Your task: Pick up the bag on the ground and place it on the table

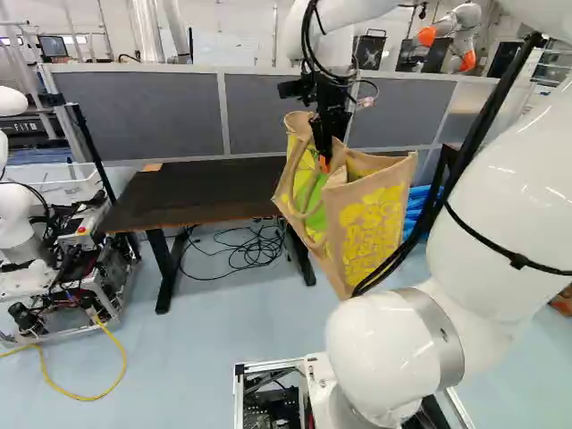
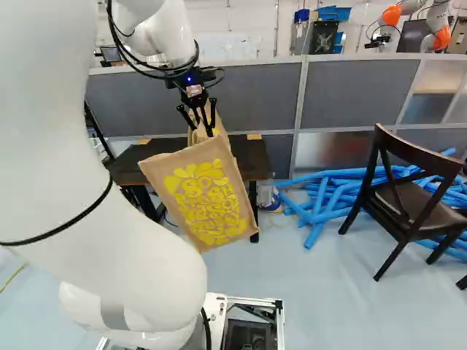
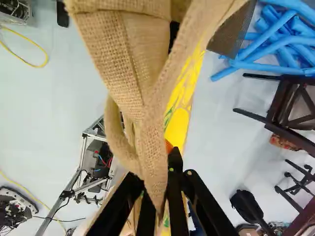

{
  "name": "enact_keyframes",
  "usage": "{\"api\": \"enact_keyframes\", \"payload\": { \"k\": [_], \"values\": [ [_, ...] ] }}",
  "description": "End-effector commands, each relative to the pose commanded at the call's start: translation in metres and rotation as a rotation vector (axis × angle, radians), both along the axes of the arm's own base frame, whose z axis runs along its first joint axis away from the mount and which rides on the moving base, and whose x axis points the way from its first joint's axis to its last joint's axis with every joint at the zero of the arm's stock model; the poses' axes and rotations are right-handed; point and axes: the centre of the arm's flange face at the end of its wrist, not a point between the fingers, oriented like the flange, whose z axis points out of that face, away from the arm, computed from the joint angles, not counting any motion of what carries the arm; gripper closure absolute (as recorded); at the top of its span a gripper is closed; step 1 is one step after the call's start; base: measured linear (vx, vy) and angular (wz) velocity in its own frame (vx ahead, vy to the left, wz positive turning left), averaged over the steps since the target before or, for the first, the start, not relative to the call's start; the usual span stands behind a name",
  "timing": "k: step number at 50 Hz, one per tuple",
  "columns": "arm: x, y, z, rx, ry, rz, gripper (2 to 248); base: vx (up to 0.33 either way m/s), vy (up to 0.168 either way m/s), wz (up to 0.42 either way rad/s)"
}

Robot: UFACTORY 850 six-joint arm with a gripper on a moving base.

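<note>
My gripper (image 1: 327, 154) is shut on the tan burlap bag with yellow and green print (image 1: 374, 234), holding it off the floor by its upper part. The bag hangs tilted, nearer to me than the dark-topped table (image 1: 201, 192), overlapping the table's right end in the left base view. In the right base view the bag (image 2: 206, 197) covers part of the table. The wrist view has the gripper (image 3: 161, 172) with burlap pinched at its fingertips; the fabric (image 3: 128, 59) spreads ahead and hides part of the fingers.
Grey partitions (image 1: 147, 116) stand behind the table, and black cables (image 1: 246, 248) lie beneath it. A dark chair (image 2: 412, 200) and blue tubes (image 2: 321, 197) are at the right of the right base view. Another robot (image 1: 22, 214) stands at the left of the left base view.
</note>
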Motion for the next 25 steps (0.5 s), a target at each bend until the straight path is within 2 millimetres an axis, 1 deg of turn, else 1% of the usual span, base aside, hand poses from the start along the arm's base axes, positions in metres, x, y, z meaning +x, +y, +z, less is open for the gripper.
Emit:
{"api": "enact_keyframes", "payload": {
  "k": [6, 19, 25],
  "values": [
    [0.0, 0.0, 0.0, 0.0, 0.0, 0.0, 226, 0.131, 0.011, 0.031],
    [0.0, 0.0, 0.0, 0.0, 0.0, 0.0, 226, 0.133, 0.032, 0.132],
    [0.0, 0.0, 0.0, 0.0, 0.0, 0.0, 226, 0.137, 0.011, 0.025]
  ]
}}
